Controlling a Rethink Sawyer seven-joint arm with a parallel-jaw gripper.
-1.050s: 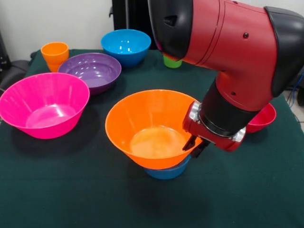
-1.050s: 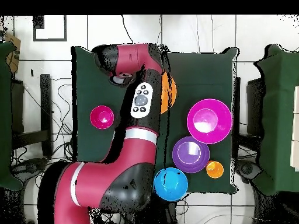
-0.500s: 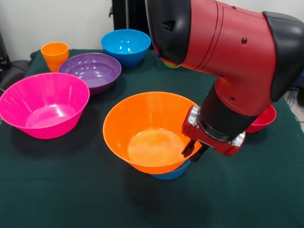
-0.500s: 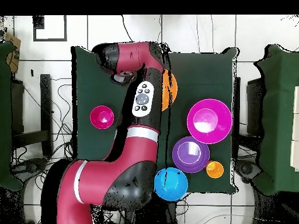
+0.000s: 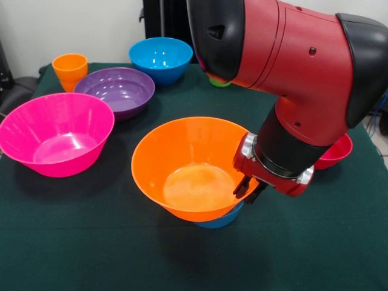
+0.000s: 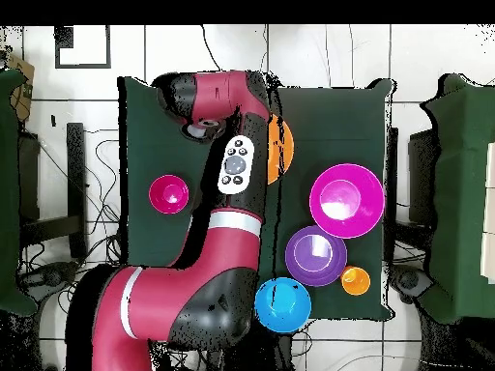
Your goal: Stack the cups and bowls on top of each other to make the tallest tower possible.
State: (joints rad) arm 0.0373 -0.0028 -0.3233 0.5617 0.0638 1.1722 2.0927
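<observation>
The large orange bowl (image 5: 188,167) sits on the small light-blue bowl (image 5: 219,219), forming the tower; only a sliver of the blue one shows under it. My gripper (image 5: 249,188) is at the orange bowl's right rim, one finger inside and one outside, shut on the rim. In the overhead view the arm covers the gripper, and just an edge of the orange bowl (image 6: 281,151) shows. Also on the table are the pink bowl (image 5: 57,133), purple bowl (image 5: 115,90), blue bowl (image 5: 160,57) and yellow-orange cup (image 5: 70,70).
A green cup (image 5: 219,81) peeks out behind the arm at the back. The small red bowl (image 5: 335,151) lies right of the arm, partly hidden. The table's green cloth (image 5: 91,242) is bare in front of the tower.
The gripper and the orange bowl shifted slightly left and down, so the bowl now covers more of the light-blue bowl. Over the last half second almost nothing moved.
</observation>
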